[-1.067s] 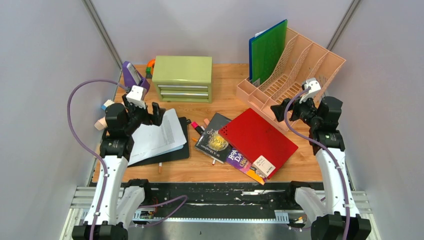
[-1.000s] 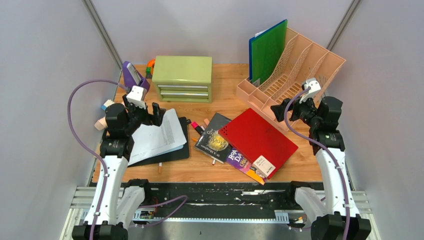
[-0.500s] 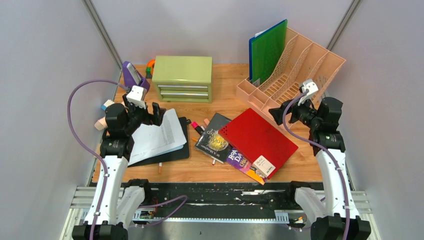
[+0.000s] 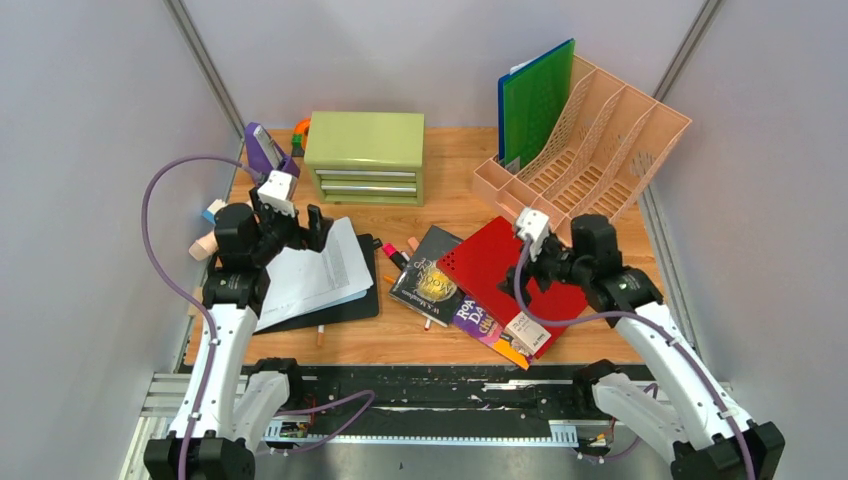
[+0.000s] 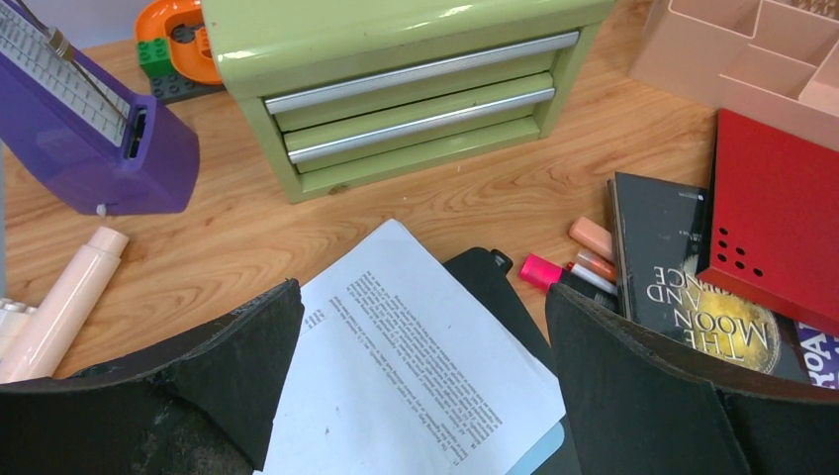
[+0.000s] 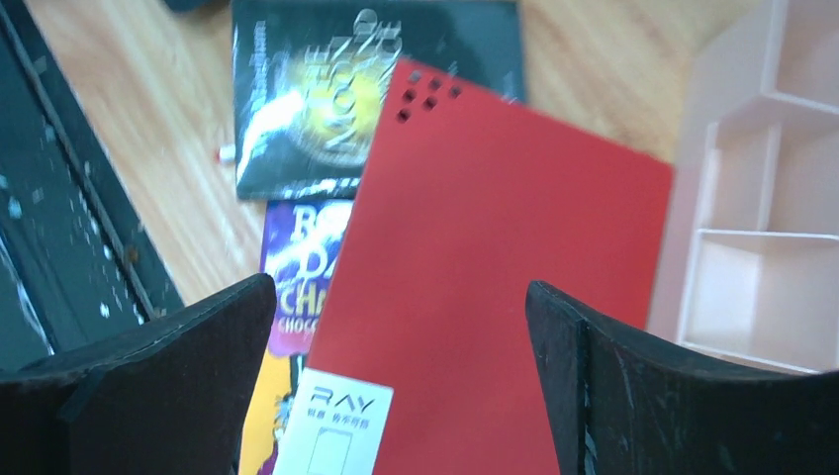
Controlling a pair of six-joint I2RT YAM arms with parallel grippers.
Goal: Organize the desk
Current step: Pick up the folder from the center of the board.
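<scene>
The orange-brown wood-grain worktop [image 4: 455,195] lies beneath both hands. Pale grey walls [image 4: 90,150] close it in on three sides, and a black-and-silver rail [image 4: 450,390] runs along the edge behind the hands, by the arm bases. The left hand [image 5: 420,307] hangs with its fingers spread wide and empty above a printed sheet [image 5: 416,366]. Straight ahead of it stands an olive-green drawer chest [image 5: 396,89], and ahead to its left is a purple device [image 5: 89,148]. The right hand [image 6: 401,292], likewise spread and holding nothing, hovers over a red folder [image 6: 495,277] that overlaps a black book [image 6: 376,89] and a purple book [image 6: 297,287]. A pink file rack [image 6: 752,228] sits at the right of its wrist view.
</scene>
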